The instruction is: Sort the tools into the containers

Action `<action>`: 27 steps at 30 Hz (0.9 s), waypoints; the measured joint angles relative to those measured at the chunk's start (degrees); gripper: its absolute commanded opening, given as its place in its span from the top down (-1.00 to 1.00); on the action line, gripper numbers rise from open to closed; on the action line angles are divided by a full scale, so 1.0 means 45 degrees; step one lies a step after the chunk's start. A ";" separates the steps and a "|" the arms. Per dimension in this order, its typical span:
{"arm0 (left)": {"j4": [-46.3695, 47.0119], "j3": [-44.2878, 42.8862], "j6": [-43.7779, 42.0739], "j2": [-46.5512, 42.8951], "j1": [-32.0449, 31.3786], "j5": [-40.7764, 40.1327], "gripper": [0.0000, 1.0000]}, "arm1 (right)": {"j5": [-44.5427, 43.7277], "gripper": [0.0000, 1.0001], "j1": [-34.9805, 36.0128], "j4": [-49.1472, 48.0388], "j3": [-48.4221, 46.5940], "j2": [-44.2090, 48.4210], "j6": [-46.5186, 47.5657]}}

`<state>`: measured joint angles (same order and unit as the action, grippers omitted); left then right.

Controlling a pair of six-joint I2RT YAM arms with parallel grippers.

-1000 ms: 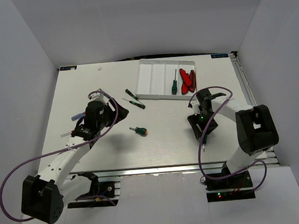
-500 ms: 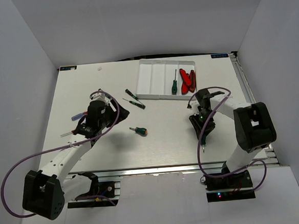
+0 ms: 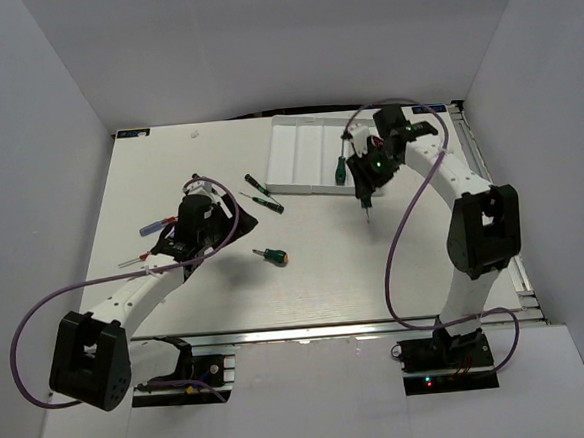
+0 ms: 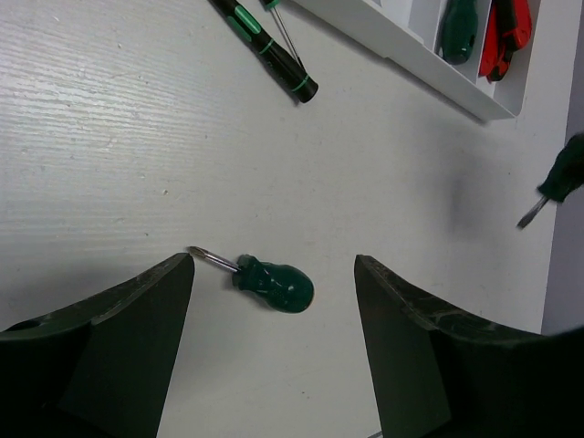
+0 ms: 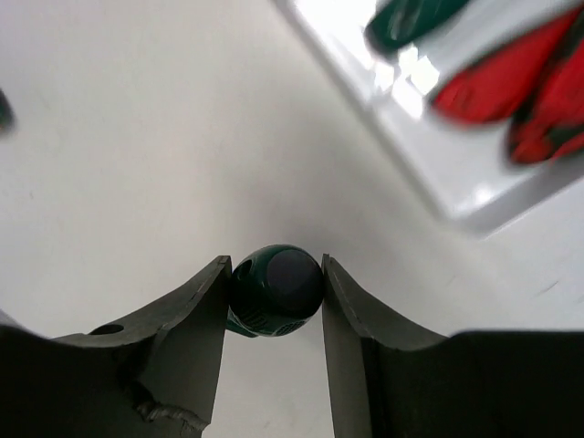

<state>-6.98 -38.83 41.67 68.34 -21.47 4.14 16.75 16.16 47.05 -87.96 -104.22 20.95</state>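
My right gripper point(image 3: 366, 179) is shut on the handle of a green screwdriver point(image 5: 276, 290), holding it above the table just in front of the white tray point(image 3: 308, 156), shaft hanging down point(image 3: 364, 206). The tray's right compartments hold a green screwdriver point(image 5: 411, 23) and red-and-black utility knives point(image 5: 511, 82). My left gripper point(image 4: 274, 263) is open and empty above a stubby green screwdriver point(image 4: 274, 283), which lies on the table point(image 3: 271, 254). Two slim green-handled screwdrivers point(image 3: 260, 194) lie left of the tray. A blue-handled one point(image 3: 152, 227) and a red-handled one point(image 3: 132, 258) lie at the far left.
The tray's two left compartments point(image 3: 292, 151) hold nothing. A long black-and-green screwdriver point(image 4: 269, 50) lies close to the tray's front wall point(image 4: 429, 64). White walls enclose the table on three sides; purple cables loop off both arms.
My right arm has carried the green screwdriver from the front right of the table up and back to the tray's front edge. My left gripper has shifted slightly right.
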 measured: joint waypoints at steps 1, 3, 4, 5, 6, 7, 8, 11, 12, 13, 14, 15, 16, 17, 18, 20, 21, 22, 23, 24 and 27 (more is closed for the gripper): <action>0.0044 0.0000 0.0039 0.0112 0.0000 0.0073 -0.63 | 0.0267 1.00 0.0000 -0.0083 -0.0724 -0.0316 0.0257; 0.0097 0.0000 0.0087 0.0306 0.0000 0.0233 -0.64 | 0.0748 1.00 0.0010 -0.0568 -0.1991 -0.0928 0.0617; 0.0126 0.0000 0.0102 0.0374 0.0000 0.0296 -0.64 | 0.0908 1.00 0.0015 -0.0738 -0.2492 -0.1229 0.0695; 0.0136 0.0000 0.0131 0.0403 0.0000 0.0350 -0.64 | 0.1001 1.00 0.0024 -0.0967 -0.2987 -0.1554 0.0699; 0.0136 0.0000 0.0160 0.0408 0.0000 0.0423 -0.64 | 0.1059 1.00 0.0039 -0.1248 -0.3361 -0.1860 0.0690; 0.0165 0.0000 0.0185 0.0403 0.0000 0.0481 -0.65 | 0.1088 1.00 0.0058 -0.1525 -0.3774 -0.2234 0.0646; 0.0194 0.0000 0.0223 0.0408 0.0000 0.0544 -0.65 | 0.1078 1.00 0.0087 -0.1768 -0.4206 -0.2633 0.0539; 0.0189 0.0000 0.0393 0.0408 0.0000 0.0670 -0.70 | 0.0981 1.00 0.0107 -0.2919 -0.4818 -0.3604 0.0189; 0.0141 0.0000 0.0466 0.0408 0.0000 0.0714 -0.71 | 0.0962 1.00 0.0117 -0.3240 -0.4867 -0.3857 0.0044; 0.0083 0.0000 0.0534 0.0423 0.0000 0.0743 -0.72 | 0.0923 1.00 0.0117 -0.3492 -0.4925 -0.4080 -0.0087; 0.0005 0.0000 0.0617 0.0457 0.0000 0.0782 -0.72 | 0.0835 1.00 0.0131 -0.3750 -0.5017 -0.4337 -0.0291; -0.0078 0.0000 0.0685 0.0505 0.0000 0.0835 -0.72 | 0.0719 1.00 0.0131 -0.4017 -0.5090 -0.4575 -0.0486; -0.0175 0.0000 0.0767 0.0563 0.0000 0.0884 -0.72 | 0.0602 1.00 0.0136 -0.4274 -0.5178 -0.4794 -0.0665; -0.0291 0.0000 0.0860 0.0612 0.0000 0.0923 -0.72 | 0.0515 1.00 0.0141 -0.4503 -0.5270 -0.4983 -0.0835; -0.0437 0.0000 0.0947 0.0636 0.0000 0.0957 -0.73 | 0.0418 1.00 0.0141 -0.4745 -0.5362 -0.5173 -0.0986; -0.0656 0.0000 0.1098 0.0665 0.0000 0.1001 -0.73 | 0.0291 0.81 0.0141 -0.5085 -0.5503 -0.5455 -0.1248; -0.0767 0.0000 0.1200 0.0665 0.0000 0.1010 -0.74 | 0.0262 0.70 0.0141 -0.5246 -0.5532 -0.5561 -0.1350; -0.0869 0.0000 0.1273 0.0665 0.0000 0.1020 -0.74 | 0.0257 0.58 0.0141 -0.5362 -0.5581 -0.5659 -0.1462; -0.0967 0.0000 0.1360 0.0665 0.0000 0.1039 -0.74 | 0.0248 0.40 0.0141 -0.5493 -0.5595 -0.5731 -0.1554; -0.1098 0.0000 0.1486 0.0675 0.0000 0.1044 -0.74 | 0.0228 0.09 0.0160 -0.5615 -0.5595 -0.5795 -0.1627; -0.1481 0.0000 0.1870 0.0826 -0.0005 0.1044 -0.75 | 0.0209 -0.42 0.0180 -0.5897 -0.5595 -0.5945 -0.1841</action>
<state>-13.65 -38.83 50.09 72.05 -21.50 8.84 17.69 16.97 20.51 -113.14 -130.98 12.67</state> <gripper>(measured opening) 0.870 0.575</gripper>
